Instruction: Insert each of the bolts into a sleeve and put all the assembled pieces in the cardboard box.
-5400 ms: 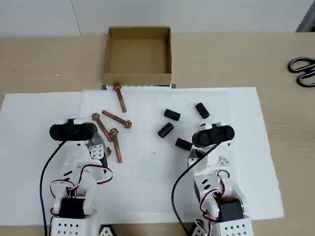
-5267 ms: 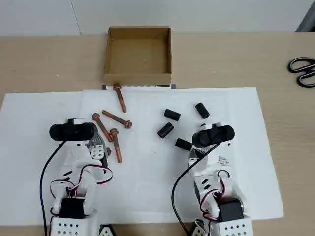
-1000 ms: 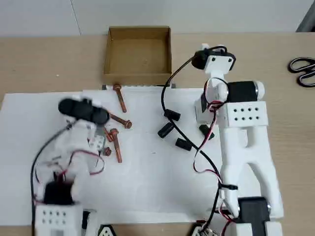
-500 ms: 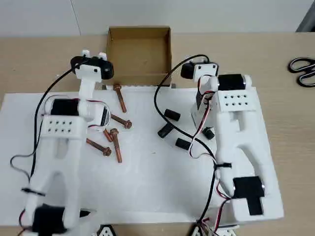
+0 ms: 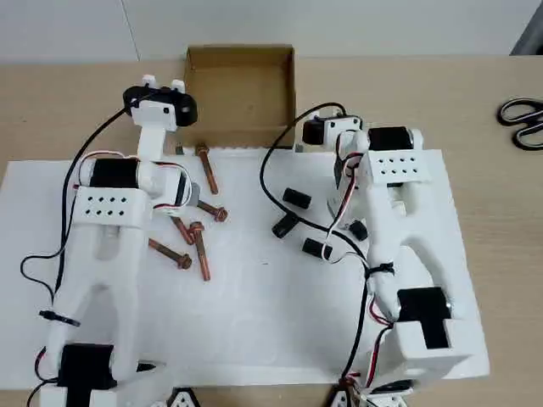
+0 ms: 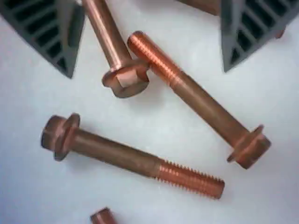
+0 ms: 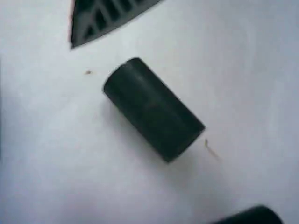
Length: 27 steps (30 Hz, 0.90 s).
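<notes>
Two arms are pictured extended over a white sheet spread on a wooden table. The left gripper is seen wide open just above a cluster of copper bolts, its dark ribbed fingers set well apart. Two bolts are framed in the gap between them (as shown in the left wrist view): the flanged head of one bolt and, just beside it, a slanted bolt. Neither is gripped. A third bolt is shown lying flat on the sheet, outside the gap.

From above, five bolts can be counted. Four are bunched beside the left arm, and a lone bolt is found apart from them, near the front wall of the cardboard box, which is set at the sheet's far edge.

A black sleeve is shown on its side near the right gripper and apart from it. Whether that gripper is open or closed cannot be told. Four sleeves are seen from above, scattered on the sheet beside the right arm. A pair of scissors is seen on the table, well apart from the sheet.
</notes>
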Each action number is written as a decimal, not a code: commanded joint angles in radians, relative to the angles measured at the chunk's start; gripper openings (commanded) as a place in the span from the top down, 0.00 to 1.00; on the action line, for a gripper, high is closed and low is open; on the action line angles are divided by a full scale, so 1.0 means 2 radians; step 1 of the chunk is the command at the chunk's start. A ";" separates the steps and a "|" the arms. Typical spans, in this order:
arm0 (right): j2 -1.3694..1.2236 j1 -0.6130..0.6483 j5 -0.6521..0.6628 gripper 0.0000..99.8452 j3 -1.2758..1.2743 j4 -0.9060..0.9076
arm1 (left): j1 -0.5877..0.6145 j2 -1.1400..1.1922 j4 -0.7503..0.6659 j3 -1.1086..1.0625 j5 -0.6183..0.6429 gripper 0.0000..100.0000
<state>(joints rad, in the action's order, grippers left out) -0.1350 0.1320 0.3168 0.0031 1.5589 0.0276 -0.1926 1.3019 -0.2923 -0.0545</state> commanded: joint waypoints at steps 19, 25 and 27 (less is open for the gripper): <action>-0.070 -0.006 0.097 0.84 0.020 -0.063 | 0.002 -0.002 -0.016 -0.035 0.001 0.80; -0.090 -0.013 0.097 0.84 0.020 -0.069 | 0.002 -0.002 -0.016 -0.036 -0.006 0.80; -0.099 -0.022 0.097 0.85 0.020 -0.077 | 0.002 -0.002 -0.016 -0.036 -0.009 0.80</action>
<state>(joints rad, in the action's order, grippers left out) -0.3268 0.1135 0.5010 0.0138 1.4254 0.0276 -0.1926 1.2896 -0.3675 -0.0637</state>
